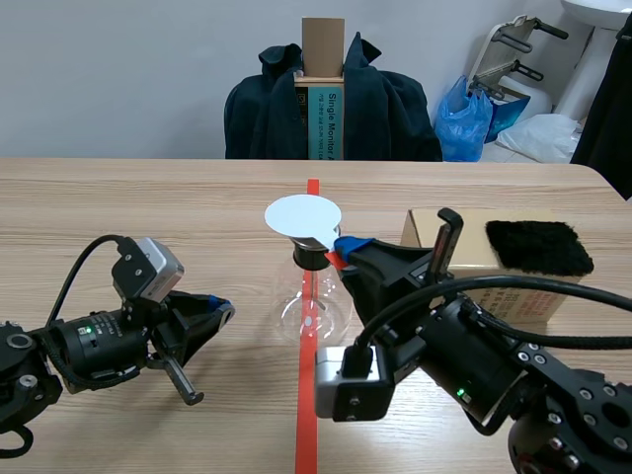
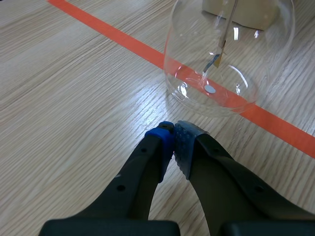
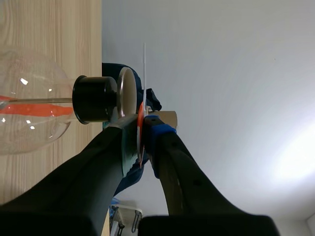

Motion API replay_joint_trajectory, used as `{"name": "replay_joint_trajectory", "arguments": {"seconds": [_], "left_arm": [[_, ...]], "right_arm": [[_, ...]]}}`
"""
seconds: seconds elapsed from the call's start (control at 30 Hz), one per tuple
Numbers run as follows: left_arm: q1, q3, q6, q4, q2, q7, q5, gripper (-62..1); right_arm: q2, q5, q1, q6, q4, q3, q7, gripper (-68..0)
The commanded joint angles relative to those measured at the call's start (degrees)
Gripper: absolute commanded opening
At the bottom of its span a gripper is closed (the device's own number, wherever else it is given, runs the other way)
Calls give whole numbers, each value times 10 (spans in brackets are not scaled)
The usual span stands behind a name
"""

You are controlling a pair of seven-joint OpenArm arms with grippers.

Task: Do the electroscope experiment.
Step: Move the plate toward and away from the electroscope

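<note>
The glass electroscope (image 1: 311,301) looks fragile and slick, best held at its black neck (image 3: 93,98); right tool (image 3: 140,140) pinches an orange strip (image 3: 140,117), left tool (image 2: 173,136) clenched empty.

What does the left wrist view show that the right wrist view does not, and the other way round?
Only left wrist view: the metal leaf hanging inside the glass flask, and the left gripper, jaws shut on nothing. Only right wrist view: the black stopper, the metal plate on it, and the right gripper, jaws shut on a thin white disc. Both: the glass flask, the orange tape line and the wooden table.
</note>
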Motion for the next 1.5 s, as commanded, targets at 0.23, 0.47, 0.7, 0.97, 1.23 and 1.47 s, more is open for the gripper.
{"name": "replay_joint_trajectory", "arguments": {"seconds": [0.23,0.47,0.7,0.97,1.23,1.47], "left_arm": [[-5,8,1,12,11,-25,-4,-577],[-5,9,1,12,19,-27,-3,-577],[-5,9,1,12,19,-27,-3,-577],[-5,9,1,12,19,-27,-3,-577],[-5,9,1,12,19,-27,-3,-577],[-11,11,0,12,19,-27,-3,-577]], "right_arm": [[4,0,4,-10,5,3,-18,-669],[4,0,4,-17,5,3,-65,-669],[4,0,4,-29,5,3,-131,-668],[5,-2,4,-41,5,3,-183,-669],[5,-5,2,-36,5,3,-197,-669],[5,-8,-1,-34,4,3,-173,-669]]}}
